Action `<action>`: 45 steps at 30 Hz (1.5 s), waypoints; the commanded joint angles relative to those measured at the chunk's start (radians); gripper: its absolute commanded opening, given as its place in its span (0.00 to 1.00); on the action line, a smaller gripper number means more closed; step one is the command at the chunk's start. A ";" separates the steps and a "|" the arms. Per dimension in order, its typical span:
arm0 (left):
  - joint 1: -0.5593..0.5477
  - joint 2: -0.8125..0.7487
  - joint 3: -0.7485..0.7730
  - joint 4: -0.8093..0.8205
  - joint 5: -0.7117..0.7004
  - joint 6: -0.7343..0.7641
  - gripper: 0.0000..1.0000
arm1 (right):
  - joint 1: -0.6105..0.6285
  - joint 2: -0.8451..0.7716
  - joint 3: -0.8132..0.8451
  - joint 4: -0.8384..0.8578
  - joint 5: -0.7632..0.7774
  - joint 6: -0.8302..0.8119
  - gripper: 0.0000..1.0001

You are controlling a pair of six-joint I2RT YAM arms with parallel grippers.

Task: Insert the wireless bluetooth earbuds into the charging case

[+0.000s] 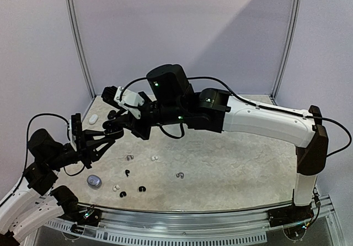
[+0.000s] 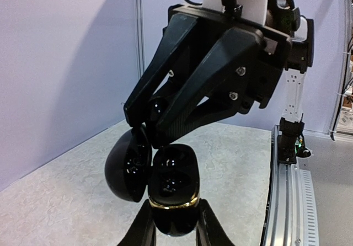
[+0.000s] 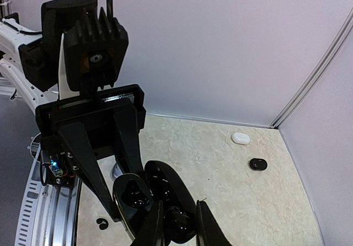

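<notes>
In the left wrist view, we see the charging case [image 2: 174, 182] with its base hidden inside the left gripper [image 2: 174, 232], whose fingers run off the bottom edge. The sockets are glossy black; we cannot tell whether anything sits inside. The right gripper [image 3: 177, 224] is likewise cut off below, its grip unclear. From above, the earbuds [image 1: 154, 158] on the table [image 1: 231, 163] are too small to tell their shape.

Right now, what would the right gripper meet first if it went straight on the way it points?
Probably the open charging case in the left gripper, just beyond the earbud the right gripper holds; depth unclear.
</notes>
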State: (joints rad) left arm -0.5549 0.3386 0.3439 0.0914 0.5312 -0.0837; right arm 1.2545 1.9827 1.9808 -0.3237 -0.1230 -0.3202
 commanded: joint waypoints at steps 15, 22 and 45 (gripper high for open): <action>-0.007 -0.002 0.022 0.065 -0.070 -0.027 0.00 | 0.006 -0.022 -0.056 -0.022 -0.109 -0.015 0.00; -0.005 -0.002 0.017 0.062 -0.080 -0.033 0.00 | 0.006 -0.035 -0.071 -0.005 -0.107 -0.015 0.00; -0.006 0.000 0.013 0.038 0.045 0.064 0.00 | 0.003 0.012 0.000 -0.014 -0.011 -0.016 0.00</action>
State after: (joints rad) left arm -0.5564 0.3412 0.3443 0.1146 0.4961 -0.0708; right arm 1.2568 1.9629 1.9354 -0.3004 -0.1848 -0.3386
